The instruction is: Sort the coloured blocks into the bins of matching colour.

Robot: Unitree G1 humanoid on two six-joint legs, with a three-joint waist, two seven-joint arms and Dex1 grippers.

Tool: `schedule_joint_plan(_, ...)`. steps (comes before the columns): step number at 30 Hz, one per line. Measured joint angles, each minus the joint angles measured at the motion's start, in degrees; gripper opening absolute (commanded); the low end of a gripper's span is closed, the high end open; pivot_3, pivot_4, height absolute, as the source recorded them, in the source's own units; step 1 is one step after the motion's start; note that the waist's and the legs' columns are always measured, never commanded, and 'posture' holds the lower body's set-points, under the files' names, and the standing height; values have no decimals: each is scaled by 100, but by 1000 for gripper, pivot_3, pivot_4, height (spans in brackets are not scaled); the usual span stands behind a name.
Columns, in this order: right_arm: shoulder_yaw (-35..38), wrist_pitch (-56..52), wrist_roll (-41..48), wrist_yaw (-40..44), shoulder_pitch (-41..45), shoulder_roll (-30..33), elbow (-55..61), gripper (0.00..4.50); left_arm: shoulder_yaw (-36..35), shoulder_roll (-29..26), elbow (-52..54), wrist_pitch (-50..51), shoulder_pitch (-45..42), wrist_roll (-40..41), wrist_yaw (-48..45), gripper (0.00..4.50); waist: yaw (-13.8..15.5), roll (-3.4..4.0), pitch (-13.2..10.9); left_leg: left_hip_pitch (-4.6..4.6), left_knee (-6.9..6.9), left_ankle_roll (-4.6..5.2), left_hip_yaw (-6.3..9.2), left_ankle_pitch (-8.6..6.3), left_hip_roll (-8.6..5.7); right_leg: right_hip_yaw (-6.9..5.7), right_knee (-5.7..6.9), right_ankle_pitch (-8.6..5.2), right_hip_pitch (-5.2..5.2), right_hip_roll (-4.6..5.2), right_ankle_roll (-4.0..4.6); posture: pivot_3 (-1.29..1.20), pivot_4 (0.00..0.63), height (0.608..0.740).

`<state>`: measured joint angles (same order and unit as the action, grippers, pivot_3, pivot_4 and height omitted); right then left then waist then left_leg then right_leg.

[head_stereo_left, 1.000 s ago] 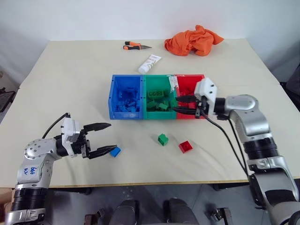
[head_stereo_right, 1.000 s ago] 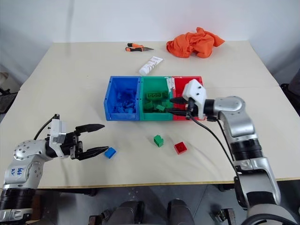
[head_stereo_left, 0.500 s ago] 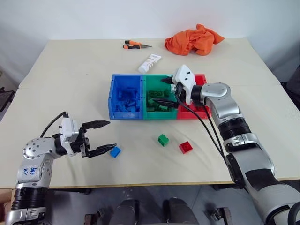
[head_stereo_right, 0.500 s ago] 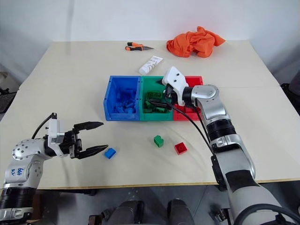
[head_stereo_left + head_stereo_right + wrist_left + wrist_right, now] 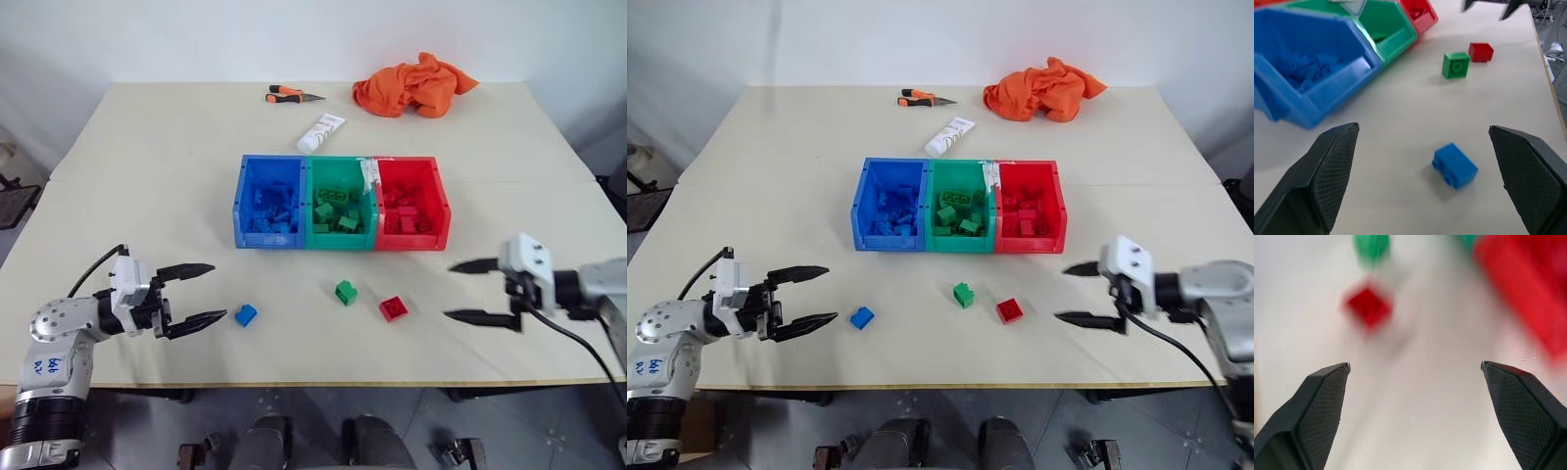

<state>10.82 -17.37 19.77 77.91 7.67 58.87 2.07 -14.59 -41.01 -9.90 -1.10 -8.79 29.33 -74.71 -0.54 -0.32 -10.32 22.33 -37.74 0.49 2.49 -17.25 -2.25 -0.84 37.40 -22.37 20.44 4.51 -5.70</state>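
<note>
Three joined bins stand mid-table: blue bin [image 5: 269,201], green bin [image 5: 339,202], red bin [image 5: 412,201], each holding several bricks of its colour. On the table in front lie a blue block [image 5: 245,314], a green block [image 5: 344,292] and a red block [image 5: 393,307]. My left gripper [image 5: 196,295] is open and empty, just left of the blue block [image 5: 1455,165]. My right gripper [image 5: 462,290] is open and empty, right of the red block [image 5: 1368,307].
At the table's far side lie an orange cloth [image 5: 415,85], orange-handled pliers [image 5: 291,96] and a white tube [image 5: 321,133]. The table's front edge [image 5: 323,380] runs close below both grippers.
My right gripper has opened over the green and red bins, then swung back and down to the front right of the table. The left gripper has drifted slightly left.
</note>
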Motion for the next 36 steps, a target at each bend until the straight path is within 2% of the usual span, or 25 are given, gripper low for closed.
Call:
schedule_joint_plan(3,203,-54,33,-29,-438,92,277,4489,-10,-31,-19,23,-2,1,-53,4500,-19,0,0,-4,0,1,0,3,0,1,2,0,-3,0,1,0,150,740)
schedule_joint_plan(7,161,-168,92,-303,-293,13,619,4489,-7,-34,-176,58,-119,-4,-56,4500,-34,0,0,-5,-2,0,0,5,0,2,3,0,-3,0,2,0,150,740)
schedule_joint_plan(13,-896,-167,-86,-554,675,-559,717,4489,122,-13,-97,106,-220,-6,-65,4500,-50,0,0,-2,0,0,2,4,-2,2,2,0,1,2,2,0,150,740)
schedule_joint_plan(17,-1617,9,-444,-558,1443,-954,192,4489,173,31,115,162,-239,4,-46,4500,-60,-1,0,0,1,0,4,4,-2,0,3,0,5,2,1,0,150,740)
schedule_joint_plan(22,-2262,418,-894,-381,1999,-1307,-550,4489,156,76,432,222,-132,32,39,4500,-82,-1,0,1,2,0,6,4,-3,-1,5,0,8,2,1,0,150,740)
schedule_joint_plan(26,-2413,778,-982,-169,2112,-1343,-817,3585,129,119,616,255,97,53,161,4500,-91,-1,0,-1,1,-1,6,3,-2,-2,5,0,5,1,1,0,150,740)
schedule_joint_plan(33,-2403,886,-957,-101,2098,-1437,-891,1346,111,179,746,288,277,56,339,4500,-107,-1,0,-8,-2,-8,4,10,0,0,13,2,2,0,5,0,150,740)
schedule_joint_plan(36,-2351,841,-910,-148,2062,-1444,-881,1256,112,200,745,288,273,56,383,4500,-101,-1,0,-7,-2,-8,6,10,0,0,13,2,2,1,5,0,150,740)
